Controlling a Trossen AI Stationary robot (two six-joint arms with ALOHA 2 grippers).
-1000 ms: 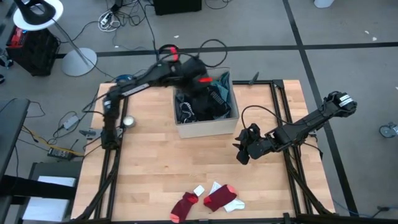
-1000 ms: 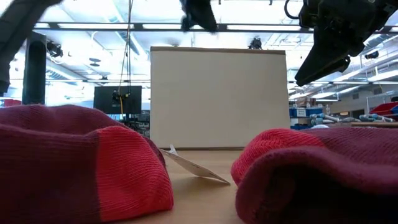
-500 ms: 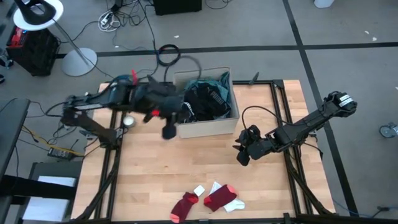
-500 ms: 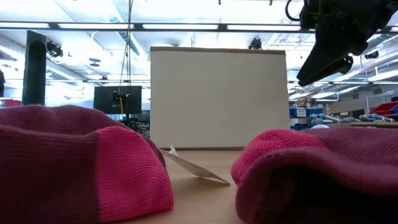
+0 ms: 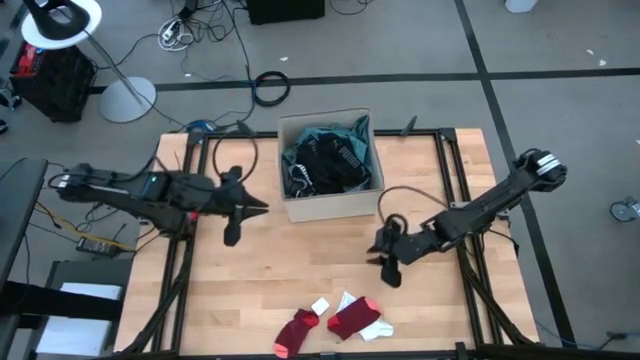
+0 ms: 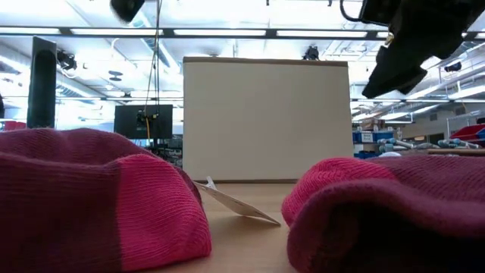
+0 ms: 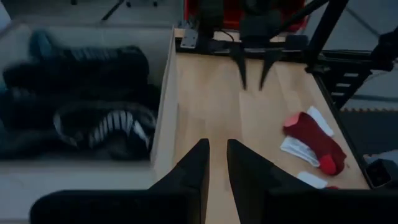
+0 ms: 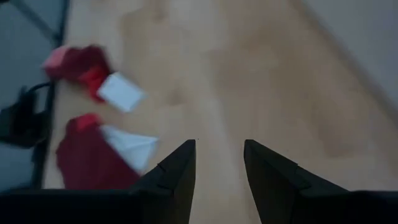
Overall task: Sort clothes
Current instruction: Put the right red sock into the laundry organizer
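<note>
The tan cardboard box (image 5: 331, 206) stands at the table's far middle, filled with dark, teal and striped clothes (image 5: 328, 160), which also show in the left wrist view (image 7: 81, 118). Two maroon-and-red socks (image 5: 340, 322) with white tags lie near the front edge; they also show in the right wrist view (image 8: 87, 152). My left gripper (image 5: 256, 208) hangs left of the box, empty, its fingers (image 7: 200, 163) a narrow gap apart. My right gripper (image 5: 386, 264) hangs open and empty above the table, between the box and the socks.
Bare wood lies between the box and the socks. Black frame rails (image 5: 178, 250) run along the table's left and right sides. Cables, a lamp base (image 5: 127, 98) and a dark case lie on the floor beyond the table.
My left gripper has swung from above the box toward the table's left and near side and now hangs beside the box. My right gripper has gone a little toward the near edge and the socks.
</note>
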